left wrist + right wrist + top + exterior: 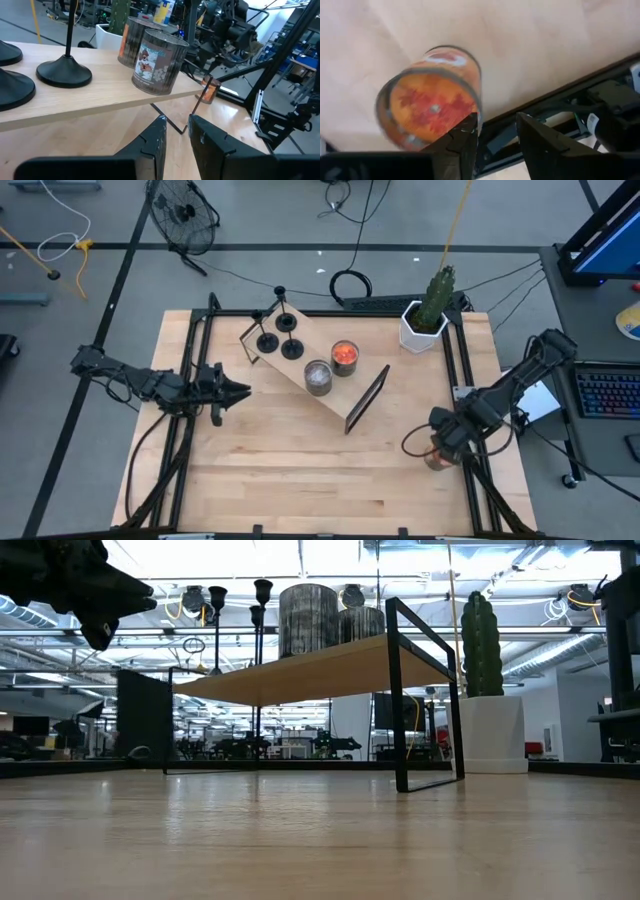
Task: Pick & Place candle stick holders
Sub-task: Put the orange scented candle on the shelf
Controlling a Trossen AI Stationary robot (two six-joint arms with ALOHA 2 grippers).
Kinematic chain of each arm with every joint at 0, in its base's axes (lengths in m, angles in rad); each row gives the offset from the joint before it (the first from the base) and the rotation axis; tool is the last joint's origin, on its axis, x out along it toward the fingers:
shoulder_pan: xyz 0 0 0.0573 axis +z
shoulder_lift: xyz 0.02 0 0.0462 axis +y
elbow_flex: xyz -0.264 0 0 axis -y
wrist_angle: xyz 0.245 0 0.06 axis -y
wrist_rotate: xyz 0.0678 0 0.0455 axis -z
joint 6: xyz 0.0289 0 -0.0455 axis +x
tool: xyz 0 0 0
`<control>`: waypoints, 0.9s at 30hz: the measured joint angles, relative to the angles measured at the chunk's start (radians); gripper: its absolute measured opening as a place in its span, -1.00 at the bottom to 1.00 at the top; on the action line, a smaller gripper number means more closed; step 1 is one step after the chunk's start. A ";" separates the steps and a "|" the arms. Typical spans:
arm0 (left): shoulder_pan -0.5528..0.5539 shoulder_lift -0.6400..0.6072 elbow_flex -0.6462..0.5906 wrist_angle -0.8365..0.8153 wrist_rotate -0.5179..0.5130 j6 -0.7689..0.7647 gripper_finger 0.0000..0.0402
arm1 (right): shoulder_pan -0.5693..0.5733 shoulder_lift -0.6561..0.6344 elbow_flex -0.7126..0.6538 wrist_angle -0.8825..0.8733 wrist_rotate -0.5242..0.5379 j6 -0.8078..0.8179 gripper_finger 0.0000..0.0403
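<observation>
1. The candle stick holders [279,337] stand on the wooden shelf [300,365], at its end beside two candle jars [331,367].
2. Our left gripper [238,391] hovers near that shelf, fingers narrowly parted and empty; approaching carelessly, we judge, could topple the thin stems.
3. Our right gripper [495,132], narrowly open, sits above an orange jar [427,105] near the table edge; we risk nudging it off.

A robotics lab — floor fan [183,212], trailing cables [352,280], a keyboard [608,392] beside the framed table [300,470].
</observation>
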 joint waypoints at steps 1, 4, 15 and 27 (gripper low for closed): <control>0.000 0.000 0.000 0.000 0.000 0.000 -0.56 | -0.009 0.000 -0.008 0.002 -0.001 0.015 -0.36; 0.000 0.000 0.000 0.000 0.000 0.000 -0.56 | -0.037 -0.001 -0.026 0.022 -0.027 0.054 -0.38; 0.000 0.000 0.000 -0.018 0.000 0.000 -0.56 | -0.120 0.000 -0.096 0.083 -0.079 0.082 -0.37; 0.000 0.000 0.000 -0.038 0.001 -0.023 -0.56 | -0.154 0.000 -0.114 0.147 -0.093 0.073 -0.48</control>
